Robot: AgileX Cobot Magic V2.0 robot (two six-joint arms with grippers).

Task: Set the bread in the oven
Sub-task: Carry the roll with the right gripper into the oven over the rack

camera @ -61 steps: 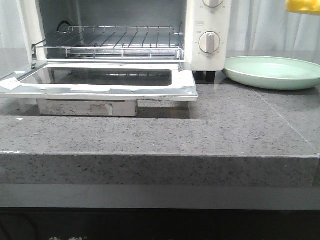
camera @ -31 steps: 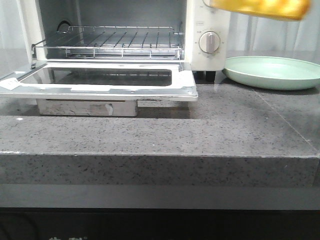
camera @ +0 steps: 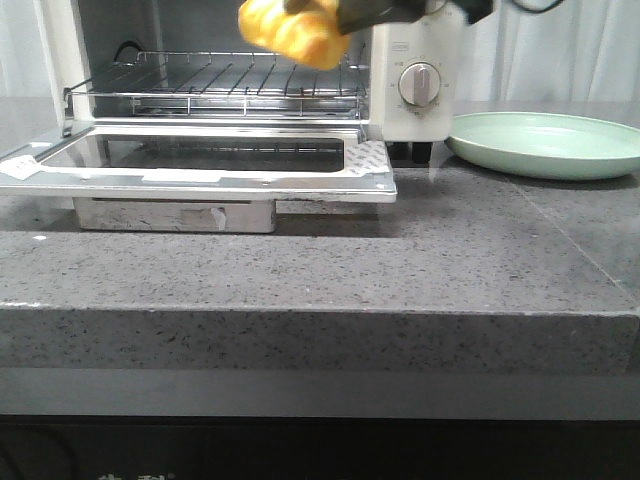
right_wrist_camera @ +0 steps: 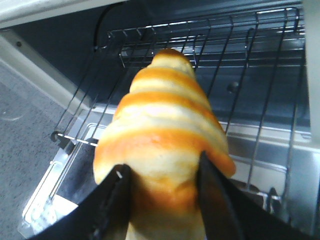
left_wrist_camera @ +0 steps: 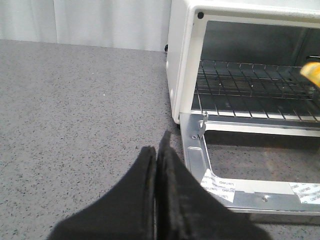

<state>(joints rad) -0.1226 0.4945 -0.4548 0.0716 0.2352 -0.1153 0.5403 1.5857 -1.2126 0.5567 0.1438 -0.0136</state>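
We hold the glossy golden-yellow ridged bread [right_wrist_camera: 162, 150] clamped in our right gripper's [right_wrist_camera: 162, 192] jaws, above the white oven's [camera: 410, 90] lowered door, level with its wire rack [camera: 230, 80] for insertion; our left gripper's [left_wrist_camera: 156, 165] jaws rest together.

Front view: right gripper [camera: 350, 12] blurred, cut off at 12 o'clock edge; bread [camera: 292, 30] motion-smeared. Oven [camera: 408, 90] top cropped. Left wrist view: bread [left_wrist_camera: 312, 73] only a sliver at 3 o'clock edge.
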